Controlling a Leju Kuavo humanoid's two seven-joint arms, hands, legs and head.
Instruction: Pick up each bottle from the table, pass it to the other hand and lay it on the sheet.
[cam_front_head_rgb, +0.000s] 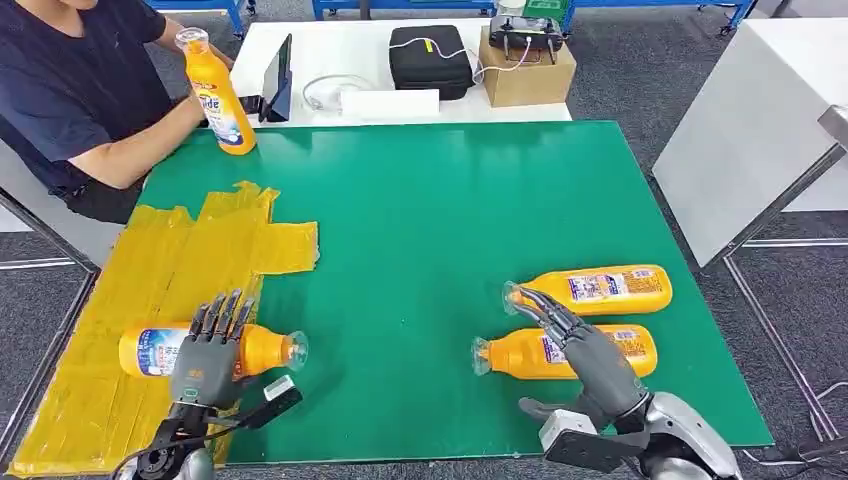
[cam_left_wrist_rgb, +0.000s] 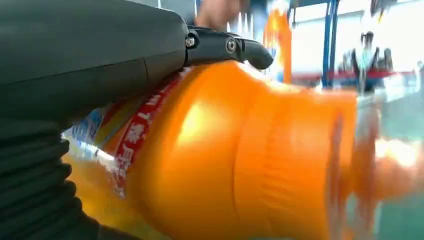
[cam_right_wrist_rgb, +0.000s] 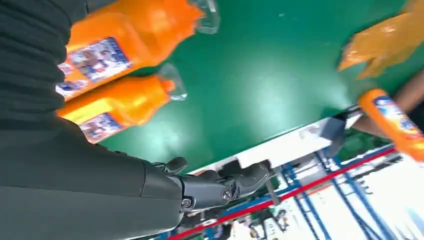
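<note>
An orange bottle (cam_front_head_rgb: 150, 352) lies on its side on the yellow sheet (cam_front_head_rgb: 180, 260), cap end over the sheet's right edge. My left hand (cam_front_head_rgb: 208, 350) lies across its middle with the fingers stretched out straight. The left wrist view shows this bottle (cam_left_wrist_rgb: 225, 160) close under my left hand (cam_left_wrist_rgb: 90, 55). At the right, two more orange bottles lie side by side, one farther (cam_front_head_rgb: 610, 289) and one nearer (cam_front_head_rgb: 635, 345). My right hand (cam_front_head_rgb: 585, 350) hovers over the nearer one, fingers spread and holding nothing. Both bottles (cam_right_wrist_rgb: 125, 35) (cam_right_wrist_rgb: 120, 102) show beyond my right hand (cam_right_wrist_rgb: 100, 185).
A person at the far left stands another orange bottle (cam_front_head_rgb: 220, 95) upright at the green table's (cam_front_head_rgb: 430, 220) back corner. Behind it, a white table carries a tablet (cam_front_head_rgb: 280, 75), a black case (cam_front_head_rgb: 430, 55) and a cardboard box (cam_front_head_rgb: 525, 70). A white panel (cam_front_head_rgb: 740, 120) stands to the right.
</note>
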